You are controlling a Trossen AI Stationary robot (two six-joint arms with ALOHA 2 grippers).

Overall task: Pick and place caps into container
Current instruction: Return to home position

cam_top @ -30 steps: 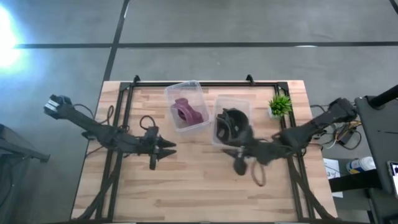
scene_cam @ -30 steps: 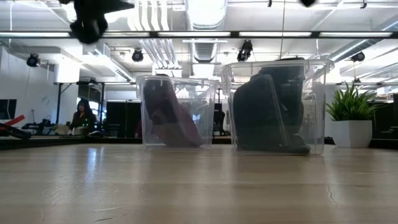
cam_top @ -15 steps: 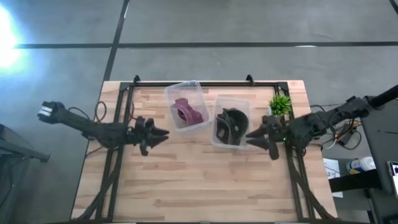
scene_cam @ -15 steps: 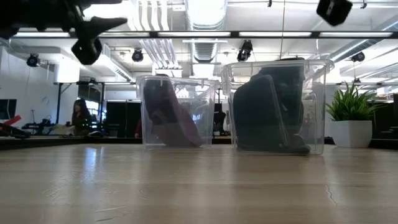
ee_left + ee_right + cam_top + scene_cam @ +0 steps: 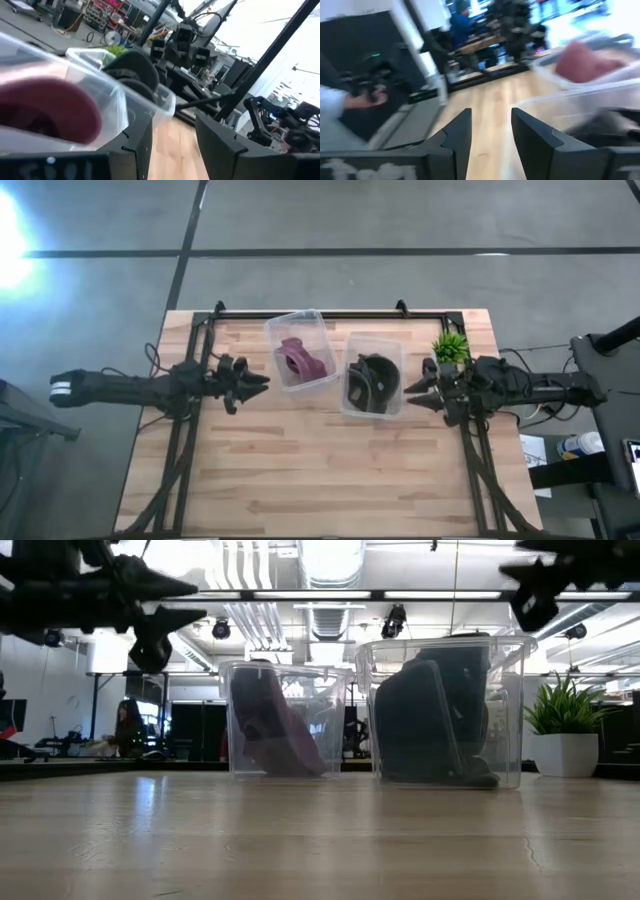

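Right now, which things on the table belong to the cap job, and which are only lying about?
Job: maroon cap, inside left container; dark caps, inside right container; left hand, right hand, open, empty.
Lying about: potted plant, by the table's right edge.

The maroon cap (image 5: 305, 360) lies in a clear plastic container (image 5: 275, 332) that sits slightly askew. A second clear container (image 5: 392, 340) stands between it and the potted plant (image 5: 450, 347), the two containers close together. In the low view the maroon cap stands on edge, leaning against a wall of its container. The second container, just beside the plant, holds two dark caps: a front dark cap (image 5: 412, 730) upright on edge, and a rear dark cap (image 5: 465, 680) behind it reaching near the rim. Their exact colours cannot be told apart.
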